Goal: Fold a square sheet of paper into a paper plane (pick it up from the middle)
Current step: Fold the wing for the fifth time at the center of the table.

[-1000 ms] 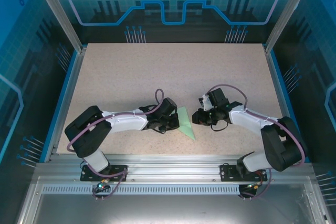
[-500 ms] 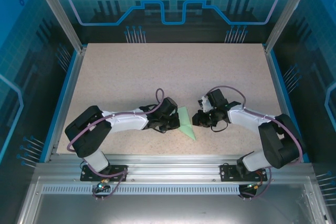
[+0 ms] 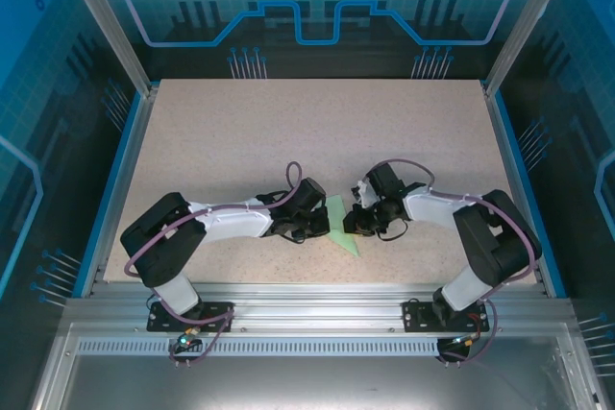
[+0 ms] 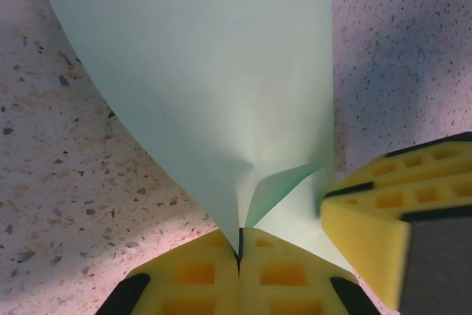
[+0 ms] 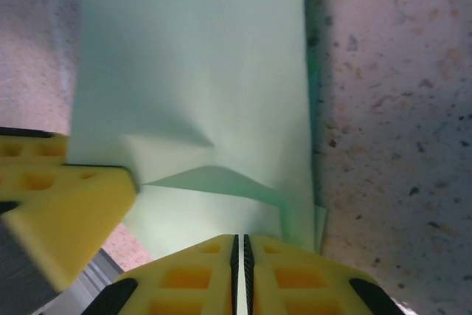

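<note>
One speckled table [image 3: 240, 132] bore the left arm [image 3: 231, 223] and right arm [image 3: 452, 213], both bent inward toward its near middle. Between them lay the pale green paper plane [image 3: 340, 229], partly folded. The left gripper [image 4: 240, 256] pinched its left edge with fingers pressed together, and the right gripper [image 5: 240, 252] was closed on the right edge.

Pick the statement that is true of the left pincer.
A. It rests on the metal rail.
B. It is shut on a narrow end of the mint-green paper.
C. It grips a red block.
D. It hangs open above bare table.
B: in the left wrist view the left pincer has its yellow fingers pressed together, and the mint-green paper tapers down into the seam between them.
</note>
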Robot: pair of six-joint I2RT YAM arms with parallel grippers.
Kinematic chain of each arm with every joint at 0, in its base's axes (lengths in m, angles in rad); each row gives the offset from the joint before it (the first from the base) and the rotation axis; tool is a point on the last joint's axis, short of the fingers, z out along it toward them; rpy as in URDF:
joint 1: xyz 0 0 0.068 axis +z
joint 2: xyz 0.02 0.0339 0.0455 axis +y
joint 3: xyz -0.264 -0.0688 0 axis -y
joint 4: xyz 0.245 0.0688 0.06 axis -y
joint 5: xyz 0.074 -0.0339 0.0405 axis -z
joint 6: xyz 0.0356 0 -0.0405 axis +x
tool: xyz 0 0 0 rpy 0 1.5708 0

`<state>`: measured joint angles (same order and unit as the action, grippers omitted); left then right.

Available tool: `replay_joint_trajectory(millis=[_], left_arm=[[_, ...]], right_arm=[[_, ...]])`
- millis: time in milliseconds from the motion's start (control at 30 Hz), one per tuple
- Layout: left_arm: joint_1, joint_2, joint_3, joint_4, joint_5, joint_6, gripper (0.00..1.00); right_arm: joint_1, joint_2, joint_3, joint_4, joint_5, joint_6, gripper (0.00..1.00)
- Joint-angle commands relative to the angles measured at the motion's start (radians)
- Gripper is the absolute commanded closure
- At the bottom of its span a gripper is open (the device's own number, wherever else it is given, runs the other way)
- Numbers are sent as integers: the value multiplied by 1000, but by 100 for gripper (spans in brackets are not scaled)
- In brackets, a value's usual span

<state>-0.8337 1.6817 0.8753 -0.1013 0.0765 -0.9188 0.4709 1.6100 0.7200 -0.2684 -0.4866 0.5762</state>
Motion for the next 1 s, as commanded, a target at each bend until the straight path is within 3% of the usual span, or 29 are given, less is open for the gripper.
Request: replay_joint_trajectory(millis=[0,267,433,533,700,967], left_arm=[[5,15,34,-27,19,24,100],[7,3,10,1,46,-8,78],[7,-16,-30,60,66,-45,75],[6,-11,-27,74,74,-46,77],[13,-5,-2,42,68,-54,90],[41,3,-1,42,68,-70,96]], right_arm=[[10,47,13,-18,27,-16,88],[11,87,-13,22,45,-6,89],[10,78,-31,52,48,7,89],[11,69,-38,65,49,7,88],[10,51,-44,68,73,-3,87],[11,63,-41,91,71,-12,86]])
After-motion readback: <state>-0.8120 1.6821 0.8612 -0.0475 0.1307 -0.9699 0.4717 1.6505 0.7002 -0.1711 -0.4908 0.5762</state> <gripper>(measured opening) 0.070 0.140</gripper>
